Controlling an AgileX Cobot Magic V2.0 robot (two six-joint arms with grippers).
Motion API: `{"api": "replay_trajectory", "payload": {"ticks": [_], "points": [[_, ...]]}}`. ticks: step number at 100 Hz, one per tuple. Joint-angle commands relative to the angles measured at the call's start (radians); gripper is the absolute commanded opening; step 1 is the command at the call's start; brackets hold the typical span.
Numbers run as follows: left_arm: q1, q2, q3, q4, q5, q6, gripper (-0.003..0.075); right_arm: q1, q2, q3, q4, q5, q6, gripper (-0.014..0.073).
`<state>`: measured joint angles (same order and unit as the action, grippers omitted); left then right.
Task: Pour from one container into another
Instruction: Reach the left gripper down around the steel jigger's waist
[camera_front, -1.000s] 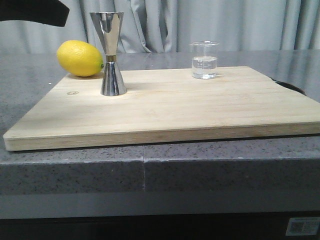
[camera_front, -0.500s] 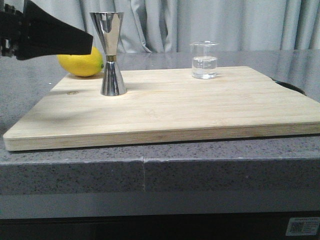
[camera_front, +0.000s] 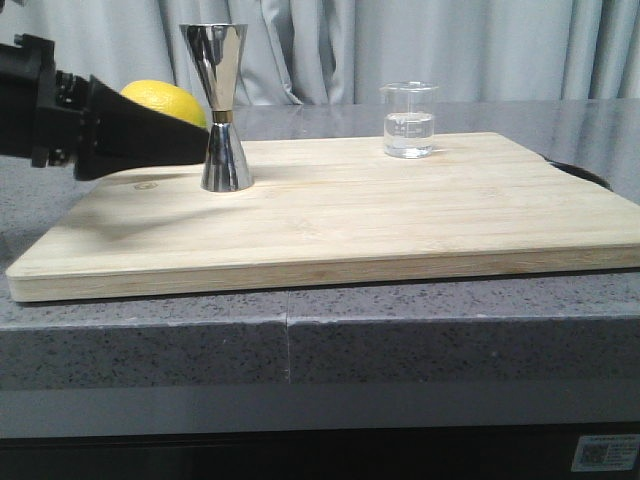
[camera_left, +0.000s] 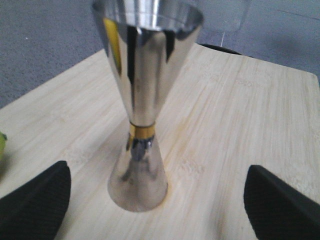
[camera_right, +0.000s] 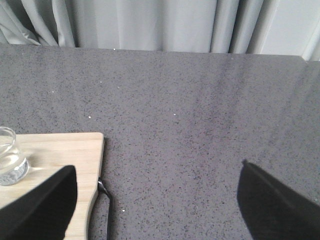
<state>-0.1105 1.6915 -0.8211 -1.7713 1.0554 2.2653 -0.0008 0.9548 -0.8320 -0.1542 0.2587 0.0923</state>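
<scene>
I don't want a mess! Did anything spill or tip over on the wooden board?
No, nothing stands out. The beaker stands upright with its clear liquid inside, the jigger stands upright too, and the cutting board looks dry. The left gripper is open just short of the jigger.

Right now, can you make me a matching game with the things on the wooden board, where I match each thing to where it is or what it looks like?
Things:
1. round yellow lemon
2. tall shiny steel jigger
3. small clear glass beaker
4. black left gripper

Clues:
A. holds some clear liquid, near the board's far edge
B. open, fingertips just short of the jigger
C. partly hidden behind the black arm
D. stands upright with a thin gold band at its waist

Pairs: 1-C, 2-D, 3-A, 4-B
</scene>
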Motion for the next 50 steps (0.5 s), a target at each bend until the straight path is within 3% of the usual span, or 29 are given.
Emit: {"api": "replay_trajectory", "payload": {"ticks": [1,50], "points": [[-0.014,-0.021,-0.058,-0.080,0.080,0.002,0.0637,-0.005,0.007,-0.038,-0.015,-0.076,-0.005,0.0590],[-0.101,0.095,-0.187,-0.080,0.060,-0.007,0.0637,-0.005,0.033,-0.038,-0.015,-0.088,-0.005,0.0590]]}}
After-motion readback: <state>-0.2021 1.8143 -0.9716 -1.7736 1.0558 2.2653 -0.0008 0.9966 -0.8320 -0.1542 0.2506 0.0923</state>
